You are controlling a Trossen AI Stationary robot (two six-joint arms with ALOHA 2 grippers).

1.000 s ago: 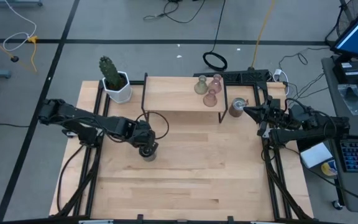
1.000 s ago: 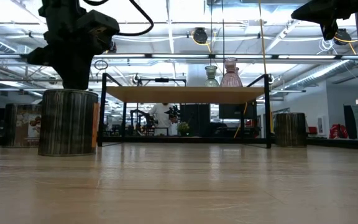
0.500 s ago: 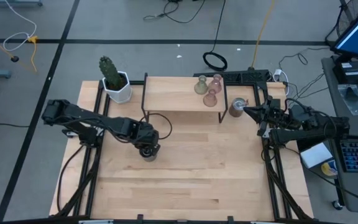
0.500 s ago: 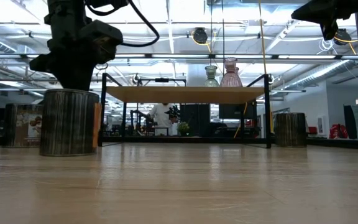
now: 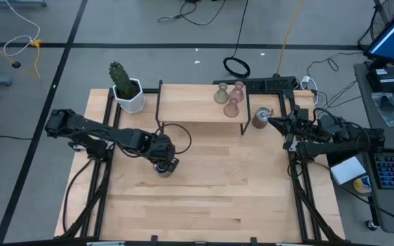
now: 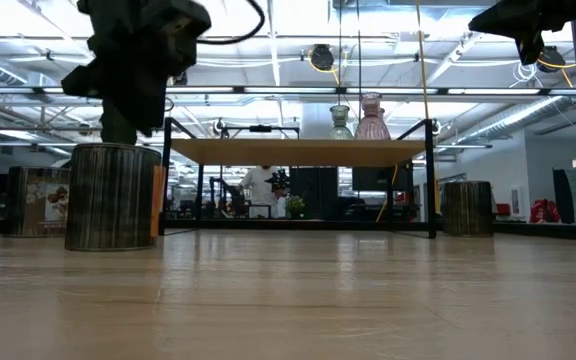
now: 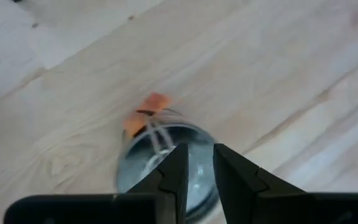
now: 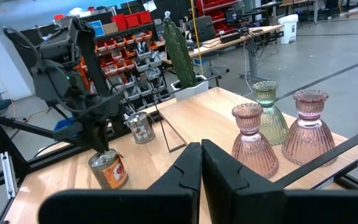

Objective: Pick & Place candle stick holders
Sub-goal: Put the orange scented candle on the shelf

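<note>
Your left gripper (image 7: pixel 197 163) hovers part open just above a silver cup (image 7: pixel 160 165) standing mid-table, while your right gripper (image 8: pixel 201 155) waits closed.

Three vase-shaped holders stand upright together on the raised shelf's right end: an olive-green one (image 5: pixel 221 95) and two pale pink ones (image 5: pixel 238 89) (image 5: pixel 232 107). One silver mottled cup (image 5: pixel 260 118) sits beside the shelf's right edge, another (image 5: pixel 163 167) mid-table, a third (image 8: pixel 141 128) beyond it.
</note>
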